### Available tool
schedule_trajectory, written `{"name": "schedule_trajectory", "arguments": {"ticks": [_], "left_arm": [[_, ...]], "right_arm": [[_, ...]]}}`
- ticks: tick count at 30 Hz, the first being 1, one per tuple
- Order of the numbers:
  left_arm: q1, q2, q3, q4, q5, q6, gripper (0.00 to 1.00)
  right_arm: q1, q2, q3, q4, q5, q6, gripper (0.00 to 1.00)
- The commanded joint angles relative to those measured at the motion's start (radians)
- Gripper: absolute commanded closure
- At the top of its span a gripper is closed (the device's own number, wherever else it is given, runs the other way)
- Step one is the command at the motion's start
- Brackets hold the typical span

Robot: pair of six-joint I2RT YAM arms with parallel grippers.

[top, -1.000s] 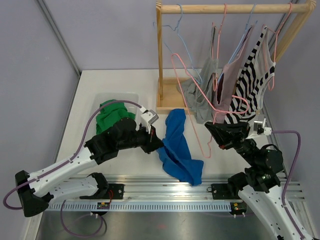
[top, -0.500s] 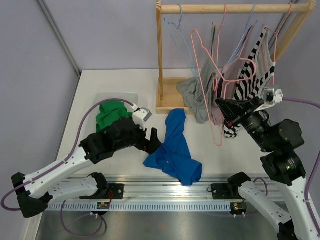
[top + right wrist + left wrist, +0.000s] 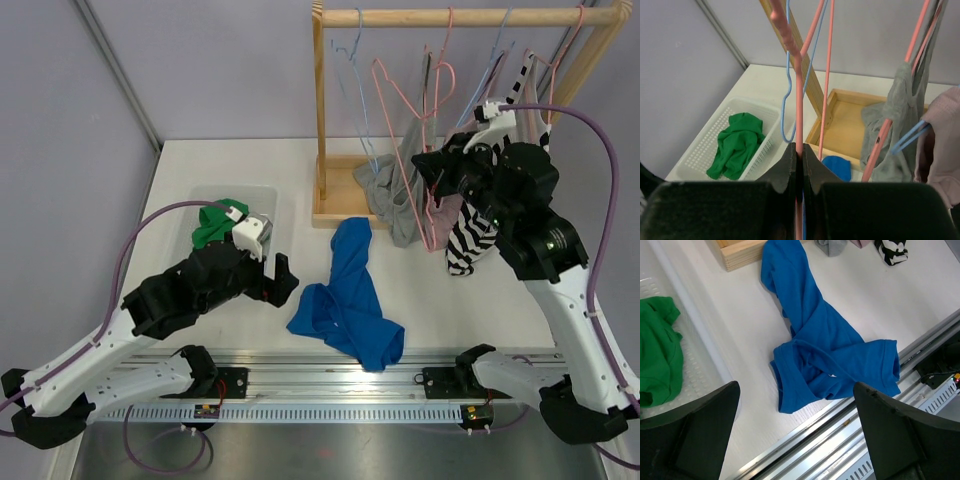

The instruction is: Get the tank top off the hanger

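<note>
The blue tank top (image 3: 345,290) lies crumpled on the white table, off any hanger; the left wrist view shows it spread below the fingers (image 3: 825,350). My left gripper (image 3: 282,274) hovers just left of it, open and holding nothing (image 3: 796,385). My right gripper (image 3: 432,172) is raised beside the wooden rack, shut on the wire of a bare pink hanger (image 3: 392,92). In the right wrist view that pink hanger (image 3: 799,95) runs straight up out of the closed right gripper (image 3: 800,148).
A wooden rack (image 3: 460,17) stands at the back with a grey garment (image 3: 395,195), a pink one and a striped one (image 3: 470,235) on hangers, plus a bare blue hanger (image 3: 355,60). A white basket (image 3: 262,195) holds a green garment (image 3: 215,225). A metal rail (image 3: 330,375) runs along the near edge.
My left gripper opened, let the blue tank top drop and drew back to the left. My right gripper carried the pink hanger up and back to the rack.
</note>
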Motion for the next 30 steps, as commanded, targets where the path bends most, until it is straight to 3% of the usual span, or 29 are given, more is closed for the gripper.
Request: {"name": "schedule_trajectory", "arguments": {"ticks": [1, 15, 23, 30], "left_arm": [[-0.001, -0.005, 0.029, -0.008, -0.046, 0.021, 0.01], [-0.001, -0.031, 0.05, -0.036, -0.054, -0.002, 0.01], [-0.001, -0.028, 0.03, -0.02, -0.035, -0.016, 0.01], [-0.001, -0.022, 0.02, -0.014, -0.029, -0.02, 0.01]], "right_arm": [[0.0, 0.088, 0.121, -0.009, 0.047, -0.024, 1.0], [-0.001, 0.507, 0.562, -0.077, 0.198, -0.113, 1.0], [0.003, 0.707, 0.818, -0.152, 0.207, -0.119, 1.0], [0.068, 0.779, 0.834, -0.155, 0.305, -0.126, 1.0]]}}
